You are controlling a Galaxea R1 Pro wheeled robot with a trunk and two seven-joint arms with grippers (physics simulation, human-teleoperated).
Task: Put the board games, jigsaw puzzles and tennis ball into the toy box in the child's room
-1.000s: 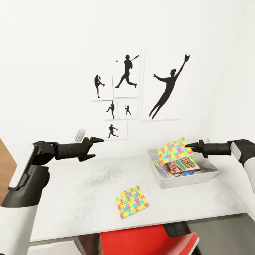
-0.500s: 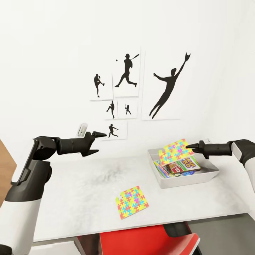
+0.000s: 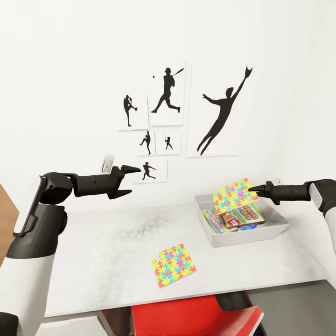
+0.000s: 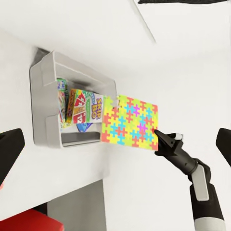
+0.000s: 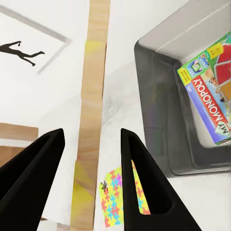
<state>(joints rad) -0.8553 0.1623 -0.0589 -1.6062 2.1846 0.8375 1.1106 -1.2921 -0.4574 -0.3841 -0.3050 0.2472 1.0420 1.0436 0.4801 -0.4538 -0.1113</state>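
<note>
Right gripper (image 3: 254, 189): pinches one edge of a jigsaw puzzle (image 3: 234, 196), holding it tilted in the air over the toy box (image 3: 242, 238).
Left gripper (image 3: 132, 181): fingers spread wide, nothing between them, raised above the table (image 3: 93, 261) near the wall pictures (image 3: 186, 112).
Toy box: sits on the table's right part; board games (image 3: 238, 217) lie inside, a Skip-Bo box on top, a Monopoly box (image 5: 208, 98) beside it.
Second jigsaw puzzle (image 3: 173, 265): flat on the table near its front edge, well apart from the toy box.
Red chair (image 3: 196, 319): tucked at the table's front.
</note>
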